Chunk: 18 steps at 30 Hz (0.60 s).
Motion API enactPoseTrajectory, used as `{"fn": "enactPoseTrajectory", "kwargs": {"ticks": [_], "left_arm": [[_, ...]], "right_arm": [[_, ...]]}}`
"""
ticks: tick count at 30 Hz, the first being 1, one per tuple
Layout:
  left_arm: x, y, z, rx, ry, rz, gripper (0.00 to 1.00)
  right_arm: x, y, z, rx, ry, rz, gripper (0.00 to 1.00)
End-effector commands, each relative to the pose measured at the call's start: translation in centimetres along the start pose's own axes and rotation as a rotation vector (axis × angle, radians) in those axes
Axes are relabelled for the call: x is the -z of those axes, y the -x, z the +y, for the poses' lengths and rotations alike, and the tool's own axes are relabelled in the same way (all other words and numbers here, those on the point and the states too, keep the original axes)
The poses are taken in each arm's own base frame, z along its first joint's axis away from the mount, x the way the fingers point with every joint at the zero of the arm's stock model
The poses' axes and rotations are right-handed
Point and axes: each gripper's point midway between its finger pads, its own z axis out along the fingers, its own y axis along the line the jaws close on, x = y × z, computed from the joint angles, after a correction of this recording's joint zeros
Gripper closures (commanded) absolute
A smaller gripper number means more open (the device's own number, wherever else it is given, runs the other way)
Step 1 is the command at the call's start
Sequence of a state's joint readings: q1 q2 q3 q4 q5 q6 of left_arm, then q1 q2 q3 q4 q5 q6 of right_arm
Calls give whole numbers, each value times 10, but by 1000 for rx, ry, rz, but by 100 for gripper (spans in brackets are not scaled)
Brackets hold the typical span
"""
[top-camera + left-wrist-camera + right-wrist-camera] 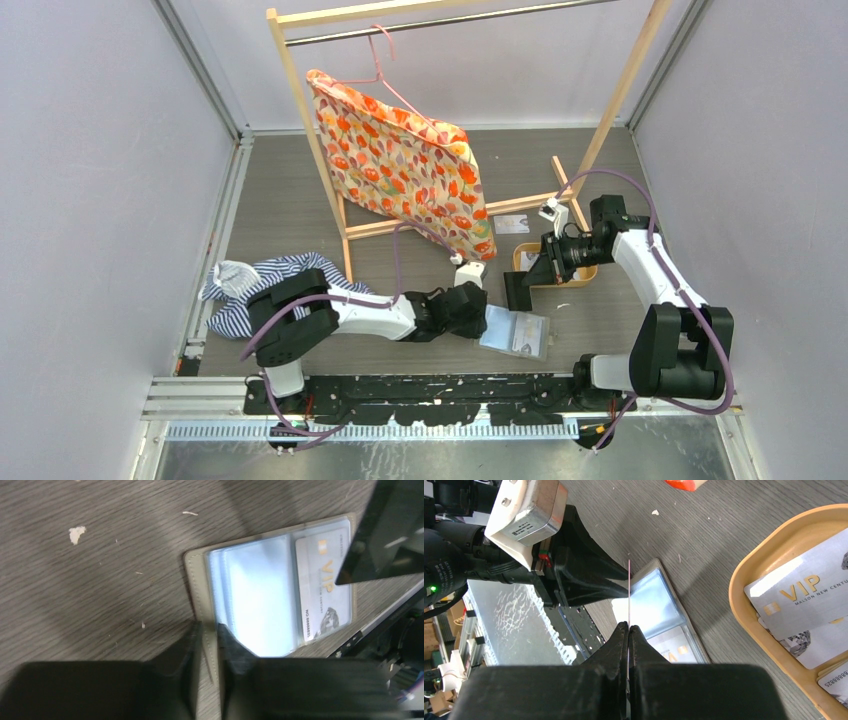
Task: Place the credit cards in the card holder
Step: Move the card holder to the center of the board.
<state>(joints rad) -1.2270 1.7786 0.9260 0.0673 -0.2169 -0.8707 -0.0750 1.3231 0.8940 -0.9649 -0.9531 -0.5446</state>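
Note:
The card holder [520, 333] lies open near the table's front edge, clear sleeves up. One pale VIP card [322, 587] sits in a sleeve. My left gripper [480, 318] is closing on the holder's taupe left edge [200, 595], with a finger on each side of it in the left wrist view [210, 632]. My right gripper [530, 277] is shut on a black card [517, 290] and holds it just above the holder. The card shows edge-on in the right wrist view [629, 592] and at the top right of the left wrist view [385, 535]. More pale VIP cards [799, 597] lie in the tan tray [744, 575].
The tan tray [580, 279] stands right of the holder. A wooden rack [300, 120] with a floral cloth [410, 170] on a pink hanger stands behind. A striped cloth [240, 290] lies at the left. A white card [511, 224] lies by the rack's foot.

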Motion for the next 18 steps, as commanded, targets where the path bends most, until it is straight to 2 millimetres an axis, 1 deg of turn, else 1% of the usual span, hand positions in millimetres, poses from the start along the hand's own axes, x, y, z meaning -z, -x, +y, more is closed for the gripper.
{"fn": "enactPoseTrajectory", "kwargs": {"ticks": [1, 2, 4, 7, 9, 10, 12, 15, 16, 17, 18], "left_arm": [[-8, 0, 10, 16, 44, 0, 97], [-10, -2, 14, 28, 54, -1, 99], [-12, -3, 26, 67, 88, -23, 100], [-8, -5, 43, 118, 122, -76, 100], [-1, -2, 49, 164, 119, -117, 100], [2, -5, 56, 174, 123, -129, 100], [10, -3, 62, 196, 121, -167, 100], [22, 3, 78, 221, 151, -222, 100], [26, 5, 79, 223, 137, -237, 100], [30, 10, 75, 214, 101, -259, 100], [34, 15, 66, 192, 45, -279, 100]], "right_arm": [[4, 12, -2, 40, -5, -15, 99], [3, 11, -2, 38, -3, -13, 99], [2, 11, -2, 35, 3, -10, 99], [1, 12, -3, 27, 6, -12, 99], [0, 13, -4, 15, 7, -18, 99], [-1, 14, -4, 5, 7, -24, 99], [-3, 16, -5, -7, 7, -33, 99], [-5, 15, -9, -15, -10, -24, 99], [-6, 13, -11, -12, -22, -13, 99], [-6, 13, -12, -6, -30, -6, 99], [-5, 11, -13, 1, -39, 3, 99]]}}
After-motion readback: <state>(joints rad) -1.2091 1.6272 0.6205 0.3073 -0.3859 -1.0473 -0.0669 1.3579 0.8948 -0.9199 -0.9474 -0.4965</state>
